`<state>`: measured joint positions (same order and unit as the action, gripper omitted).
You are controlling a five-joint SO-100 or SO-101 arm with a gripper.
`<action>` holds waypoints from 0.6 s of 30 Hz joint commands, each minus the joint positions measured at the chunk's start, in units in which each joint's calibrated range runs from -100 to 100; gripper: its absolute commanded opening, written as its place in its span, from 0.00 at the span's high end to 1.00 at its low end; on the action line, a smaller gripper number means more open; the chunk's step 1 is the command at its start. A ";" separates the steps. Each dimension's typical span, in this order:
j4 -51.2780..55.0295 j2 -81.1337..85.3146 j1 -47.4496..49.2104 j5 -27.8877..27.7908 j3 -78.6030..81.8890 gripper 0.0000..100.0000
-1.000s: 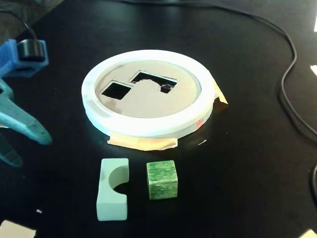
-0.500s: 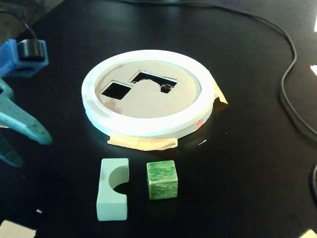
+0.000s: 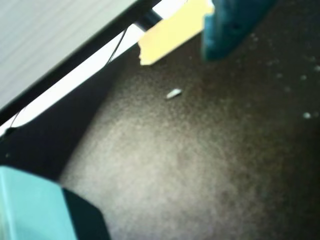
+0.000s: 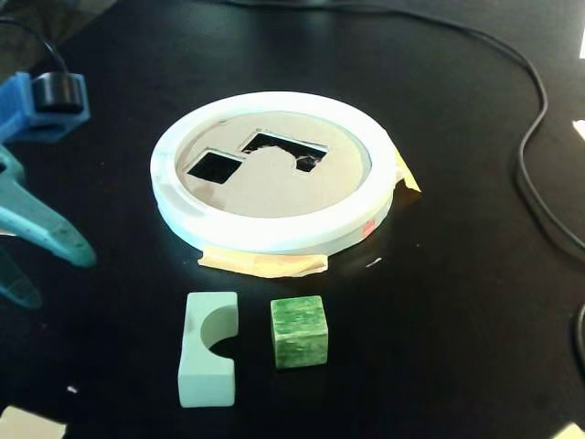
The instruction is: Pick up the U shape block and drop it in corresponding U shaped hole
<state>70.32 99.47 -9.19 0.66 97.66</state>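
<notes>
End effector (image 4: pixel 23 242): seen at the left edge of the counter (image 4: pixel 457 302) in the fixed view, teal fingers spread apart and nothing held between them.
U shape block (image 4: pixel 208 347): lying flat near the front edge of the counter, notch turned toward the green cube (image 4: pixel 299 331) just beside it, apart from it.
U shaped hole (image 4: pixel 285 151): cut in the tan disc (image 4: pixel 274 178), behind the block.
Handling: judged rigid, light, smooth-faced, not fragile.
Hold: best taken across the two long sides, at a solid end beside the notch.
</notes>
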 commanded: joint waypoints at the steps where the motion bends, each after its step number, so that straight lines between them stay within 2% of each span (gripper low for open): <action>1: -1.83 0.53 -0.80 0.05 0.07 0.00; 18: -1.93 0.53 -0.80 0.05 0.07 0.00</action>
<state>70.32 99.47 -9.19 0.66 97.66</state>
